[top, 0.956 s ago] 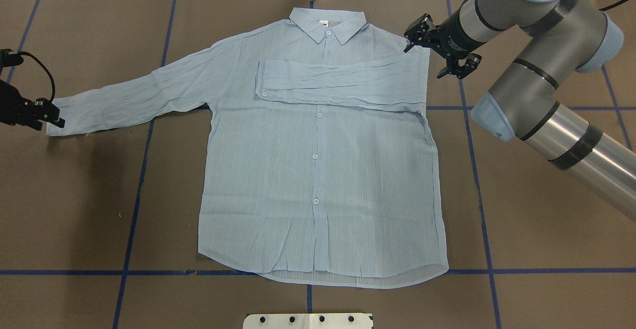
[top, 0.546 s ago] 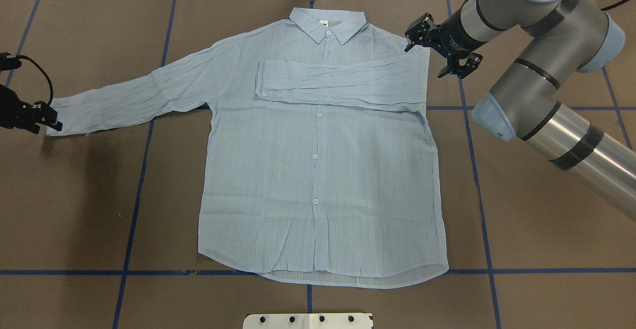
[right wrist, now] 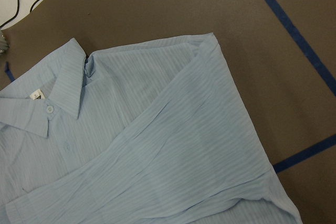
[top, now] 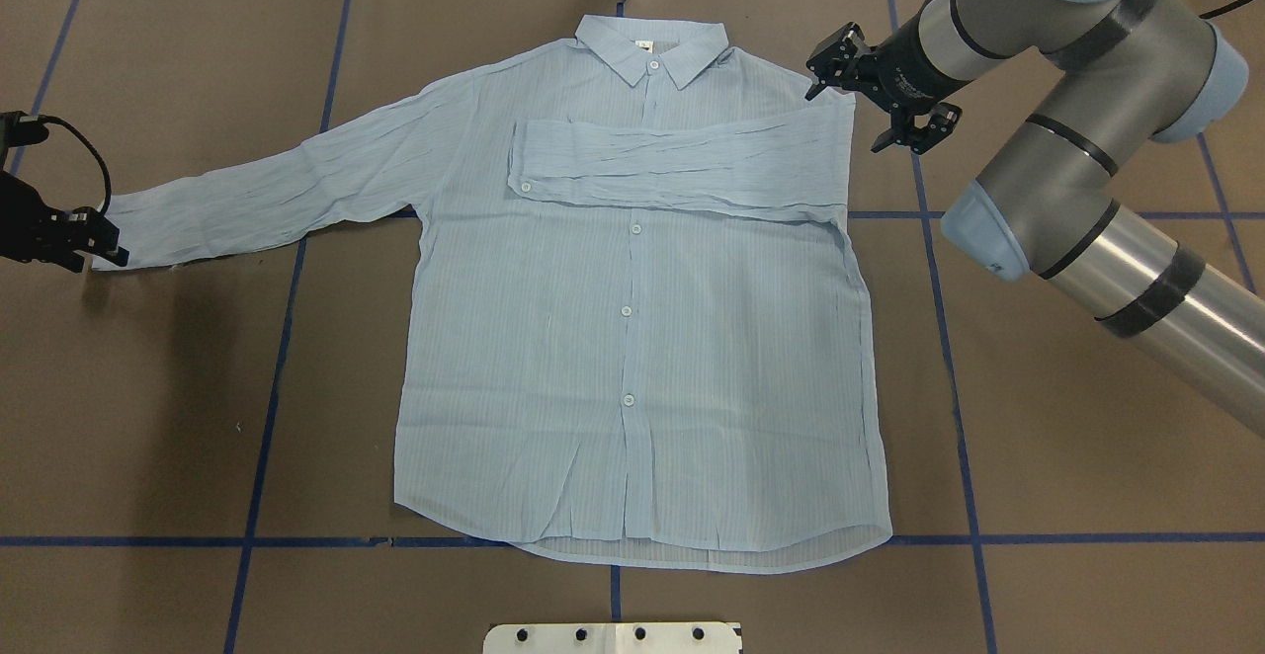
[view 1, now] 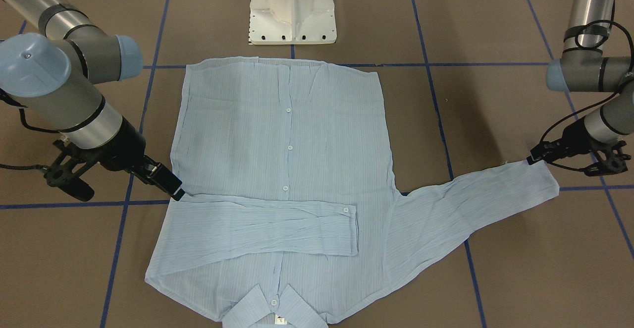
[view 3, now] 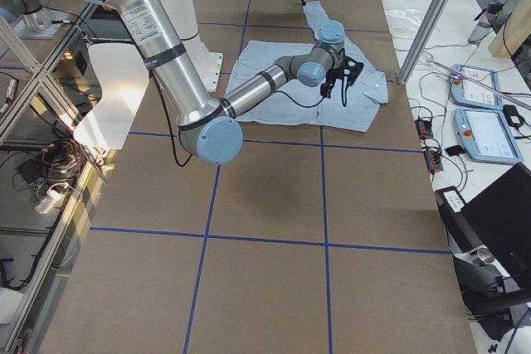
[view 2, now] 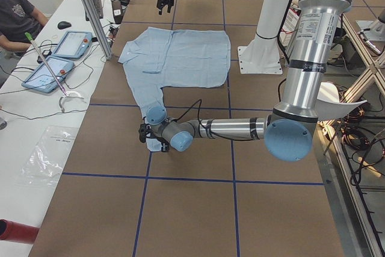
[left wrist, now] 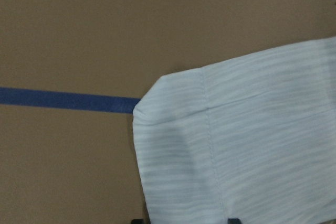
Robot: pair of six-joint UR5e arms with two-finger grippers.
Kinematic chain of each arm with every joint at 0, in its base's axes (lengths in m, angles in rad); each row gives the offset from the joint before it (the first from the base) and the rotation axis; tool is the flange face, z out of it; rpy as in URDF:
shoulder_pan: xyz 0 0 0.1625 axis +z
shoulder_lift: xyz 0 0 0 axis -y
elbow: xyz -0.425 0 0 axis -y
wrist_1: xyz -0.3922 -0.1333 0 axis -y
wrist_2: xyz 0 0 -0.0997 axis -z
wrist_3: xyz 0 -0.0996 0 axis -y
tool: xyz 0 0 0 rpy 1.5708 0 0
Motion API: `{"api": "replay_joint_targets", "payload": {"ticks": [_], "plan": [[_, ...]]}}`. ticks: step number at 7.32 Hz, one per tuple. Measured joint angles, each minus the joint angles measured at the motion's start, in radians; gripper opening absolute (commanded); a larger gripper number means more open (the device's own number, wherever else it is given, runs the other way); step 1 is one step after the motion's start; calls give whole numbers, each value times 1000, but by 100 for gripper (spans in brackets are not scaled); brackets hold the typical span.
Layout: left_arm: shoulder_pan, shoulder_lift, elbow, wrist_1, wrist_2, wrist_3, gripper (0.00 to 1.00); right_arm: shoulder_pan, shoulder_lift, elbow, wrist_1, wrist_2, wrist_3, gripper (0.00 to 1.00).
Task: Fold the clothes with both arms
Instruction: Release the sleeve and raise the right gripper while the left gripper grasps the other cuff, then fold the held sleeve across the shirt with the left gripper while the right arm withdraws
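The light-blue shirt [top: 632,338] lies flat and buttoned on the brown table, collar [top: 652,51] at the far side. One sleeve [top: 682,165] is folded across the chest. The other sleeve [top: 287,190] stretches out toward my left gripper [top: 104,242]. That gripper sits low at the cuff [left wrist: 178,145], its fingers apart on either side of the cuff end, so it looks open. My right gripper [top: 818,71] hovers just beside the folded shoulder [right wrist: 210,43]; it looks open and holds nothing. In the front-facing view the left gripper [view 1: 536,159] is at the cuff corner and the right gripper [view 1: 177,193] at the shoulder fold.
The white pedestal base [view 1: 292,11] stands at the table's near edge, behind the shirt hem. Blue tape lines [top: 267,387] cross the brown table cover. An operator's bench with tablets [view 2: 66,43] and cables runs along the far side.
My left gripper has shifted slightly along the cuff end. My right gripper has stayed beside the shoulder. The shirt has not moved.
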Motion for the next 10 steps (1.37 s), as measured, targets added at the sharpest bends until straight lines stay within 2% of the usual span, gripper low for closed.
{"api": "replay_joint_targets", "payload": {"ticks": [1, 4, 6, 8, 10], "plan": [[1, 4, -2, -6, 0, -4, 0, 1, -3, 7, -2, 0, 1, 100], [1, 22, -14, -59, 1, -42, 0, 4, -10, 21, -6, 3, 2, 100], [1, 18, -99, -59, -3, -127, 0, 7, -15, 21, -7, 4, 1, 100], [31, -92, -161, -55, -2, -331, 0, 34, -48, 20, -2, 12, -35, 100], [150, -296, -166, -25, 62, -582, 0, 82, -118, 20, 2, 17, -161, 100]]}}
